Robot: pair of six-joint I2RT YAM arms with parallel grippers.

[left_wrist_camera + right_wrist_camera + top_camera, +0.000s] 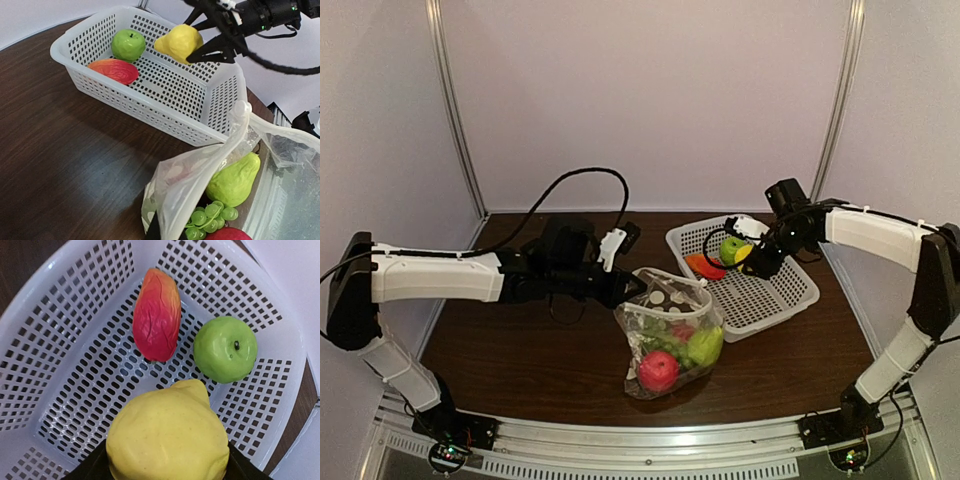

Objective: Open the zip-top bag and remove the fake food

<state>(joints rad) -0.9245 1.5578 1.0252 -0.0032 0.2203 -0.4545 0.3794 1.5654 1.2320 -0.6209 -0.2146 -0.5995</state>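
Note:
The zip-top bag point(670, 330) stands open at the table's middle, clear with white dots. My left gripper point(625, 290) is shut on its upper left rim point(200, 170). Inside lie a green pear point(232, 180), green grapes point(210, 217) and a red apple point(659, 370). My right gripper point(752, 258) hangs over the white basket point(790, 300), shut on a yellow lemon point(167, 435). On the basket floor rest a green apple point(225, 349) and a red-orange piece point(156, 315).
The basket point(150, 105) sits right behind the bag, almost touching it. A black cable point(570, 185) loops over the left arm. A metal rail point(650, 440) runs along the near edge. White walls close in the back and sides.

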